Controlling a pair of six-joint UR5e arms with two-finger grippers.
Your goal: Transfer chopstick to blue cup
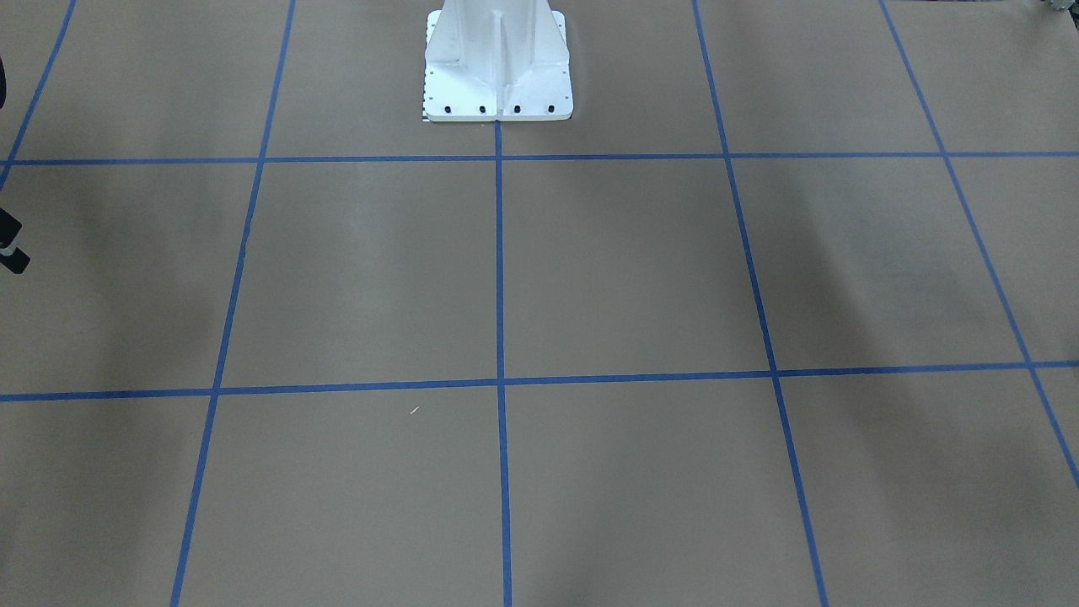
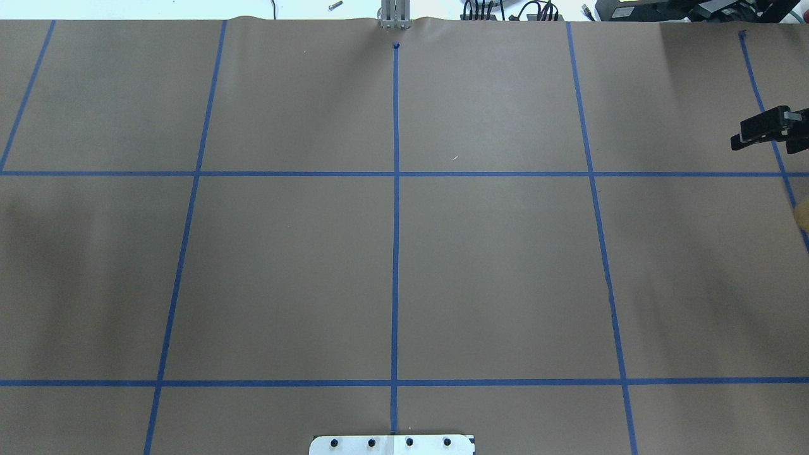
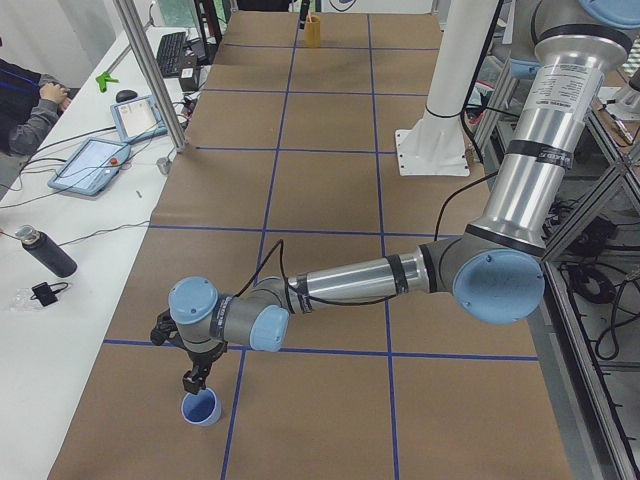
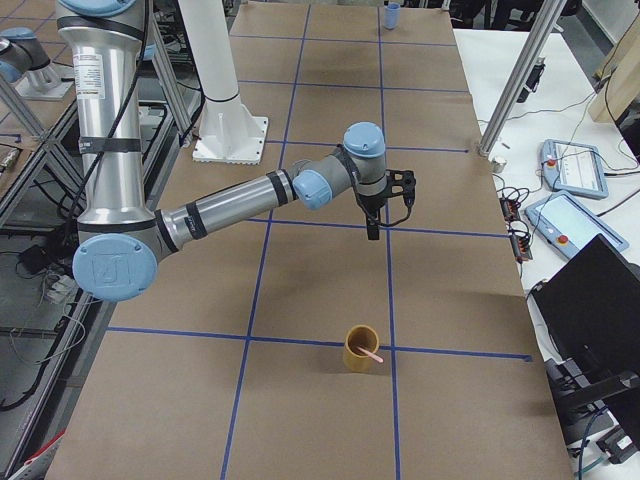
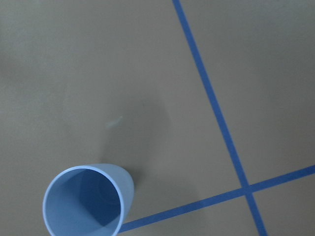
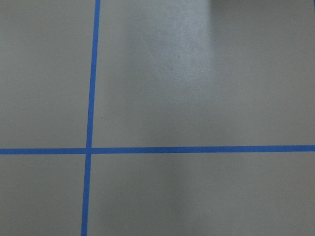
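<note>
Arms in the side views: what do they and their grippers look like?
The left arm and right arm are silver tubes with pale blue joint caps and black bands. A black cable loops beside the left forearm. The left gripper and right gripper are black.

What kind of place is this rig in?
Most likely a robotics lab: a paper-covered table marked with a blue tape grid, teach pendants on the side bench, and an operator at that bench.
</note>
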